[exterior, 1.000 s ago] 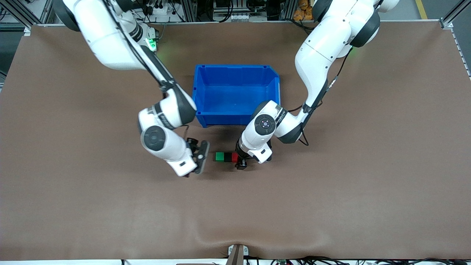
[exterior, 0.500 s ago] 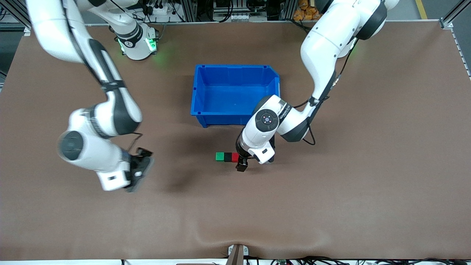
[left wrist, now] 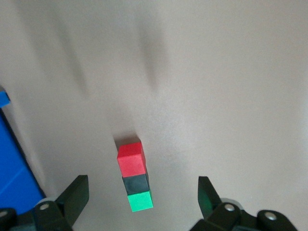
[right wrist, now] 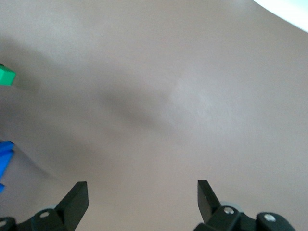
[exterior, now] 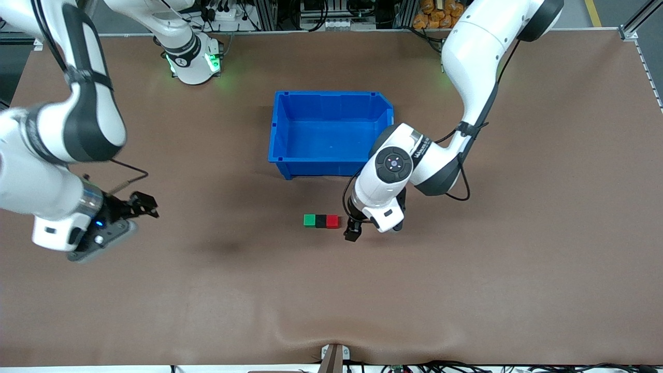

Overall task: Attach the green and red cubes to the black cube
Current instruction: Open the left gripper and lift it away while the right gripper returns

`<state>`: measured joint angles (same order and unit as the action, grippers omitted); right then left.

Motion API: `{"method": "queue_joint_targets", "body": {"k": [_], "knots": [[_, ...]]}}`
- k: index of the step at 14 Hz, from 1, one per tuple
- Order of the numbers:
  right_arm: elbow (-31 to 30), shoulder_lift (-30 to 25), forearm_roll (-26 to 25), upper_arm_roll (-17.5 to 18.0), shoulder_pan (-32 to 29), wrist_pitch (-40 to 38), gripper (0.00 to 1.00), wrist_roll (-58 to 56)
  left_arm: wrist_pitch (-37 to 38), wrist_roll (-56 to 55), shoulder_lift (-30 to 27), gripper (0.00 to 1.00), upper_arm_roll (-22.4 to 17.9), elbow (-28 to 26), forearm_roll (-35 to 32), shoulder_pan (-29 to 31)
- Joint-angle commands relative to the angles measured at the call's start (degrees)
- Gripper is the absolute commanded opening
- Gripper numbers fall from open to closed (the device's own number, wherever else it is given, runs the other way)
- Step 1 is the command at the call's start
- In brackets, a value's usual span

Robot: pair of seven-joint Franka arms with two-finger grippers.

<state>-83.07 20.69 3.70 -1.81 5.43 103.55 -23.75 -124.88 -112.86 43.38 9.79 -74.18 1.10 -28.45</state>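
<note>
- Front view: a deep blue plastic bin (exterior: 331, 98) stands on the brown counter (exterior: 466, 290). Nearer the camera than the bin, three small cubes lie in a touching row: the bright green cube (exterior: 309, 220) toward the right arm's end, the matte black cube (exterior: 321, 221) in the middle, the bright red cube (exterior: 332, 221) toward the left arm's end. The row sits apart from the bin's near wall.
- Front view, arms: the left tool (exterior: 352, 231) hangs well above the counter, in the picture just beside the red cube, on the side away from the bin's right-arm end, holding nothing. The right tool (exterior: 132, 204) is over bare counter well apart from the bin, toward the right arm's end.
- Left wrist view: both black fingers (left wrist: 72, 195) of the left tool are spread wide and empty. Between them, farther off, lie the red cube (left wrist: 130, 159), black cube (left wrist: 135, 183) and green cube (left wrist: 140, 200), face to face in one line. A strip of the blue bin (left wrist: 14, 173) shows at the edge.
- Right wrist view: the right tool (right wrist: 142, 197) is spread wide with nothing in it, over bare counter. The green cube (right wrist: 6, 75) and a corner of the blue bin (right wrist: 4, 159) show at the picture's edge.
</note>
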Motion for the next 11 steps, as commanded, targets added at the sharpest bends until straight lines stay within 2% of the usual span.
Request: {"method": "queue_joint_targets", "body": {"k": [1,3,5,8,11], "knots": [[-1.9,-6.1,-0.4,-2.9,-0.2,-3.7,1.0,3.8,3.3,1.7,-2.9,1.0,0.1,-1.2,-0.6,0.9],[-2.1,-8.8,-0.4,-6.8,-0.1,-7.3,1.0,3.9,6.5,3.1,-4.9,1.0,-0.1,-1.5,-0.5,1.3],[-2.1,-11.4,-0.4,-8.6,-0.3,-11.5,1.0,4.1,10.7,6.8,-7.0,1.0,0.1,-1.6,-0.7,3.2],[-1.9,-14.3,-0.4,-8.5,-3.5,-18.7,1.0,9.1,17.6,14.7,-10.3,1.0,-0.1,-1.7,-0.7,5.2],[-2.0,-17.2,-0.4,-8.3,-4.3,-22.6,1.0,12.0,25.5,24.8,-14.8,1.0,-0.2,-2.2,-0.7,7.4]]}}
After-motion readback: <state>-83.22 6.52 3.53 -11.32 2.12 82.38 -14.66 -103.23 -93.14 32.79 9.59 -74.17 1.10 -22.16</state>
